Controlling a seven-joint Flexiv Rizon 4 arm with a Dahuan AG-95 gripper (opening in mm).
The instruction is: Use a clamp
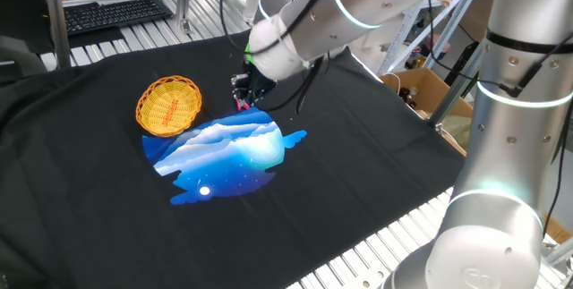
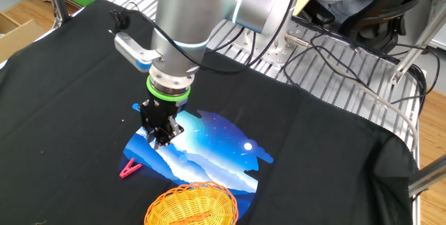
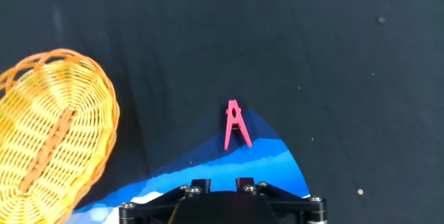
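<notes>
Pink clamp (image 3: 236, 126) lies flat at the edge of the blue picture (image 3: 270, 161), near the yellow basket (image 3: 48, 130). Jaws hang above it; spread or pressed together, I cannot tell.

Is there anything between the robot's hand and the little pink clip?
No. In the hand view, only blue picture mat and black cloth lie between the gripper and the clip.

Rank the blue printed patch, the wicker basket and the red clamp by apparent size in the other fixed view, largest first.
1. Blue printed patch, the widest, though the gripper and basket cover parts of it.
2. Wicker basket, cut off by the bottom edge, so its full extent is unsure.
3. Red clamp, by far the smallest.
</notes>
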